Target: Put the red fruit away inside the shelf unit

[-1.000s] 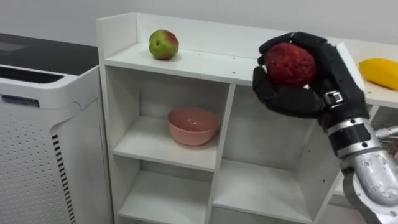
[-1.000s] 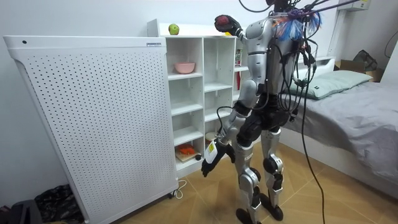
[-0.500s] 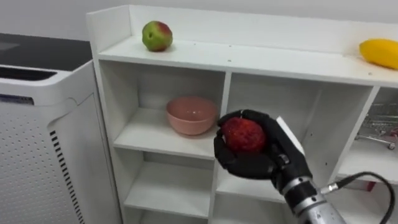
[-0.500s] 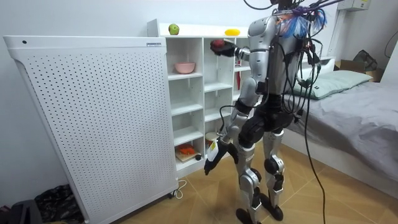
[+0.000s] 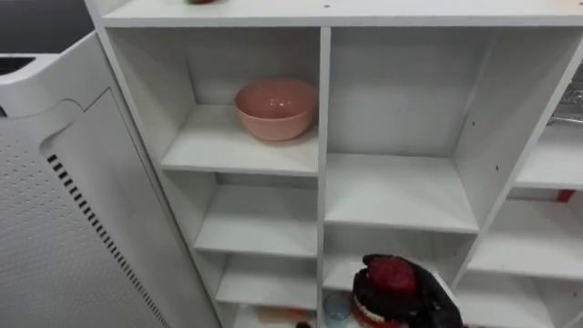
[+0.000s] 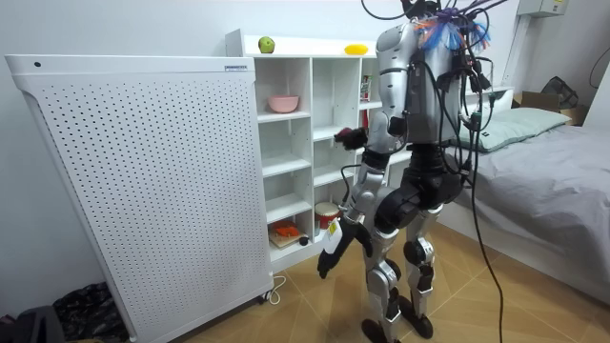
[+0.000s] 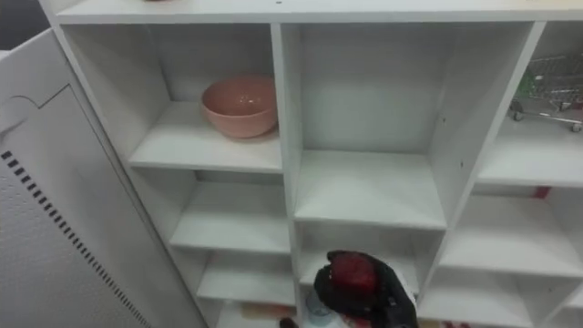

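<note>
Red fruit [image 5: 392,271], perhaps a pomegranate, is clasped in the curled fingers of the right hand [image 5: 424,305], low before the white closet [image 5: 321,137] and not yet shelved. A green apple [image 6: 266,45] and a yellow fruit [image 6: 355,49] already lie on top; the left hand [image 6: 329,255] hangs idle by the thigh.

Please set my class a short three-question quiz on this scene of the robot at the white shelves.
1. True or false: the pink bowl stands in the shelf unit's upper left compartment.
2. The right hand is curled round: A a red fruit, B a spoon, C a cup?
3. Fill in: on top of the unit lie a green apple and a ___ fruit.
Key: 1 true; 2 A; 3 yellow fruit.
</note>
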Controlling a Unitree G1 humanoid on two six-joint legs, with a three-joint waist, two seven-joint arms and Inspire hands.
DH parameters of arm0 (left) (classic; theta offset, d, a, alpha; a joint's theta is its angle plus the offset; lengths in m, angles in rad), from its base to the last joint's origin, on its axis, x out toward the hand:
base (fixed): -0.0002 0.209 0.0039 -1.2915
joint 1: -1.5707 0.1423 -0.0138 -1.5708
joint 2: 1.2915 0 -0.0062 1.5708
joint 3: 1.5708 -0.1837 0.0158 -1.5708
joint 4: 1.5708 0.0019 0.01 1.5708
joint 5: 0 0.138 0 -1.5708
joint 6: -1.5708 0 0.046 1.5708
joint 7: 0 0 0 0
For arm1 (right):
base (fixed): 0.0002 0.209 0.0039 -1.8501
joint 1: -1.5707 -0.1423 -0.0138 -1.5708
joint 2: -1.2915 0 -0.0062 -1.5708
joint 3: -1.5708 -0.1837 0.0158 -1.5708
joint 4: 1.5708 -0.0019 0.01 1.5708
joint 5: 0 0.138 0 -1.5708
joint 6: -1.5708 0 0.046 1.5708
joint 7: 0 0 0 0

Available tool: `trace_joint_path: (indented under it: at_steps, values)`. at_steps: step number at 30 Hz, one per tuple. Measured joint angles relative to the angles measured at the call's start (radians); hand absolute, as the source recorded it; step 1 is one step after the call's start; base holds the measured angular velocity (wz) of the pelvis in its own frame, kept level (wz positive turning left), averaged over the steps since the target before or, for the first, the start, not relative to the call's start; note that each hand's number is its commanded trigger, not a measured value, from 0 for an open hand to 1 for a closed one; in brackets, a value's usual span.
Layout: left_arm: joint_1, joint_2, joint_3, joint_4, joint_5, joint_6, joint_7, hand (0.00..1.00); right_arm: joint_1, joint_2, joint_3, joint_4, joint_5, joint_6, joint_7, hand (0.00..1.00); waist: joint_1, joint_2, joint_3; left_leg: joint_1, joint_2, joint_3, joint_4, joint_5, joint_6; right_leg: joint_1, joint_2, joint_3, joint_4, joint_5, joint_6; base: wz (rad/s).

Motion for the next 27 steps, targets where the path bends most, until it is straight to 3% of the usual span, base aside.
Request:
trace_joint_path:
  at_steps: [3, 11, 15, 20, 27]
  values:
    - [0.003, -0.011, -0.007, -0.003, -0.023, 0.001, 0.007, 0.0, -0.03, -0.002, -0.032, 0.062, 0.091, 0.001, -0.002, 1.0, 0.017, 0.0, 0.0019, -0.086, -0.002, 0.015, 0.046, 0.003, -0.001, -0.098, -0.012, 0.016, 0.059, -0.013, -0.013, -0.03]
    - [0.006, -0.026, -0.05, -0.03, -0.092, 0.011, 0.016, 0.0, -0.131, -0.023, -0.091, 0.158, 0.545, 0.002, -0.012, 1.0, 0.026, -0.015, 0.0067, -0.274, -0.003, 0.025, 0.139, 0.018, -0.007, -0.297, -0.032, 0.025, 0.175, -0.028, -0.033, 0.02]
    - [0.009, -0.026, -0.059, -0.047, -0.113, 0.015, 0.023, 0.0, -0.168, -0.063, -0.1, 0.192, 0.676, 0.015, -0.012, 1.0, 0.03, -0.021, 0.0061, -0.33, 0.0, 0.018, 0.167, 0.019, -0.01, -0.346, -0.032, 0.021, 0.198, -0.027, -0.043, 0.07]
    - [0.011, -0.022, -0.06, -0.059, -0.221, 0.014, 0.023, 0.0, -0.248, -0.122, -0.124, 0.278, 0.783, 0.017, -0.019, 1.0, 0.057, -0.027, 0.0058, -0.365, 0.005, 0.023, 0.182, 0.021, -0.011, -0.38, -0.031, 0.019, 0.205, -0.022, -0.05, -0.03]
    - [0.019, -0.001, -0.069, -0.107, -0.222, 0.011, 0.03, 0.0, -0.347, -0.138, -0.196, 0.288, 0.941, 0.017, -0.038, 1.0, 0.069, -0.03, 0.0049, -0.413, 0.003, 0.024, 0.212, 0.018, -0.008, -0.422, -0.041, 0.012, 0.233, -0.026, -0.049, 0.05]
